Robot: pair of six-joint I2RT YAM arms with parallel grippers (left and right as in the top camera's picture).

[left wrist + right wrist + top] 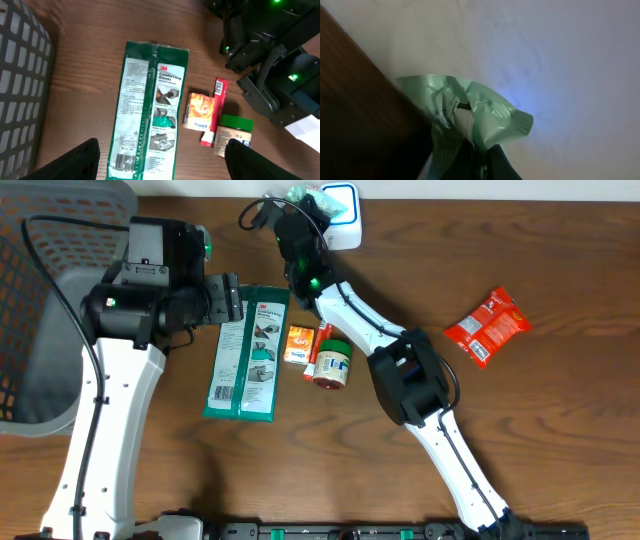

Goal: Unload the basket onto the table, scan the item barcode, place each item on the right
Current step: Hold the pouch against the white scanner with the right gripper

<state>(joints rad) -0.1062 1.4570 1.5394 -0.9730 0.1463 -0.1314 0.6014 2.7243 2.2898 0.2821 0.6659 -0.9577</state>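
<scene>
Basket [40, 330] mesh, cut off by the frame edge, sits left of the green glove packet [248, 355]. The left gripper [226, 297] hovers over that packet's upper left corner, jaws spread wide and empty; its wrist view shows two dark, blurred fingertips [75, 160]. Just right of the glove packet lie an orange box [298, 343], a red stick [320, 345] and a green-lidded jar [332, 364], close together. Up and right of the glove packet, the right gripper [479, 150] pinches a pale green wrapper [470, 105]. It is crumpled, its lower part hidden behind the fingers, its print too blurred to read. Its long axis cannot be told; the loose end points away from the fingers toward a pale, blue-lit surface. From overhead the arm hides most of it, beside the white scanner [340, 210]. A red snack bag [487, 326] lies far right of the glove packet.
</scene>
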